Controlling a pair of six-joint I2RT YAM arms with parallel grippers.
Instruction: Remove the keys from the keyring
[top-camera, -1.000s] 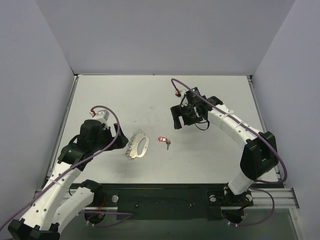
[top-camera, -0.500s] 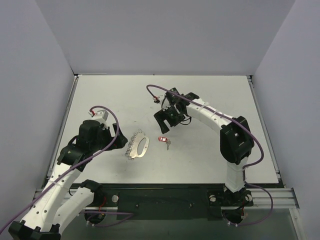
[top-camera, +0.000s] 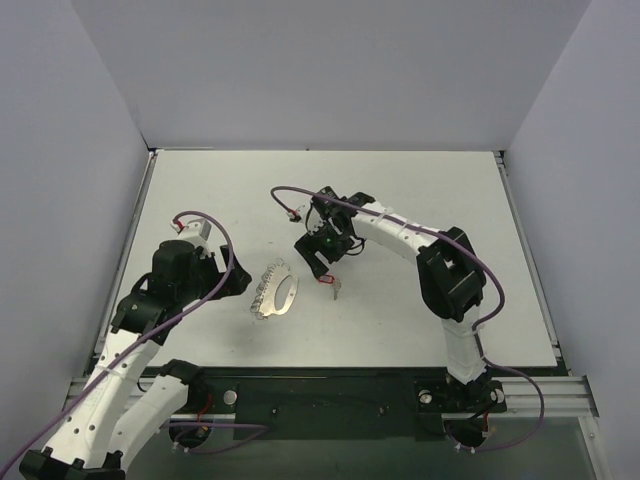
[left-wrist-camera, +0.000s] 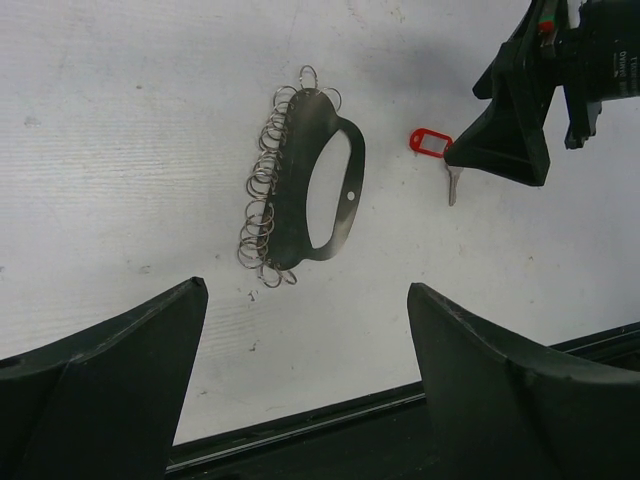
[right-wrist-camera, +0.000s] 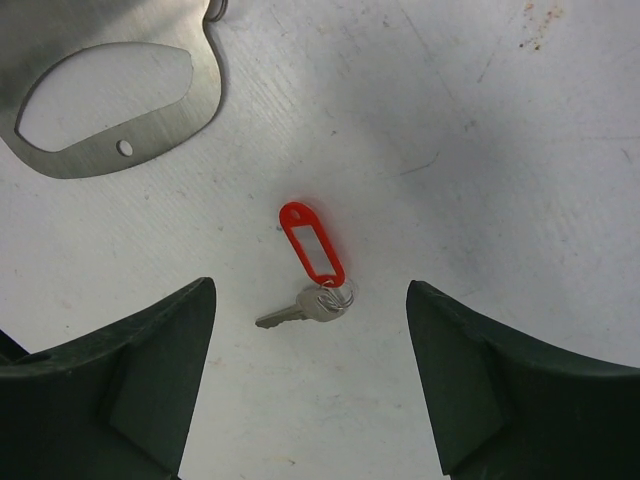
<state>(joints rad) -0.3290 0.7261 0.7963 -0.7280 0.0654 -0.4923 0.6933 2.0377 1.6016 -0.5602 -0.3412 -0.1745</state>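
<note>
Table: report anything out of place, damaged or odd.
Nothing stands out. The key and its red tag lie flat, joined by a small ring, apart from the metal plate with its row of rings.

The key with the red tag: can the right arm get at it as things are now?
Probably yes. The right gripper hangs over the key with jaws open, and the key lies bare between its fingers. The metal ring plate lies apart, so nothing seems in the way.
</note>
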